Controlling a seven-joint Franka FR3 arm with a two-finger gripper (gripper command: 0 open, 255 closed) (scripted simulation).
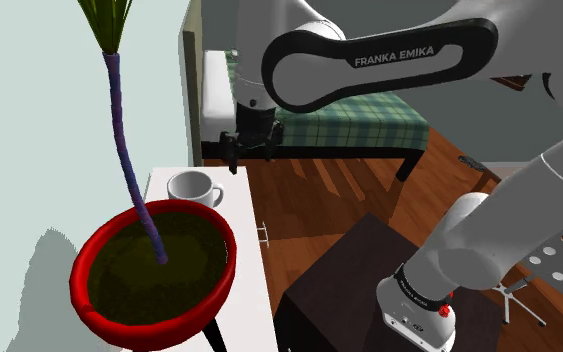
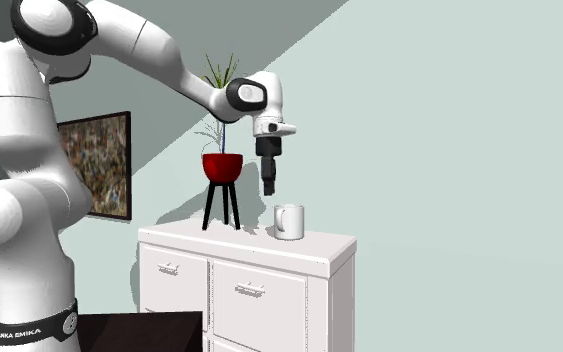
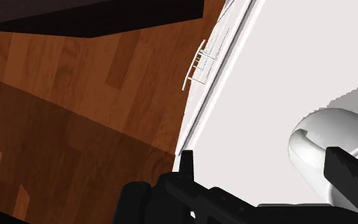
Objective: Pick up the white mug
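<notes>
White mug (image 1: pixel 194 188) stands upright on the top of a white cabinet (image 1: pixel 254 300) in the shoulder view, its handle turned to this view's right; just beside it, nearer to the camera, is a red pot (image 1: pixel 154 330) with dark soil and a plant (image 1: pixel 121 130) on a purple stem. The gripper (image 1: pixel 249 153) hangs over the far end of the cabinet, apart from the mug; behind it is a bed (image 1: pixel 369 118) with a green checked cover, on a wooden floor (image 1: pixel 319 195).

In the second exterior view the mug (image 2: pixel 289 221) is on the cabinet (image 2: pixel 229 242) top, toward this view's right; the gripper (image 2: pixel 269 188) points down above it, a little to the left, not touching. The red pot (image 2: pixel 222 166) sits on a black tripod (image 2: pixel 223 205) further left; a framed picture (image 2: pixel 94 165) is on the wall.

In the wrist view the two black fingers (image 3: pixel 346 175) stand spread apart, pinching nothing; the mug (image 3: pixel 314 143) shows close by one finger, on the white cabinet top (image 3: pixel 266 95). A drawer handle (image 3: pixel 196 63) is at the cabinet's edge, with the wooden floor (image 3: pixel 75 108) beyond.
</notes>
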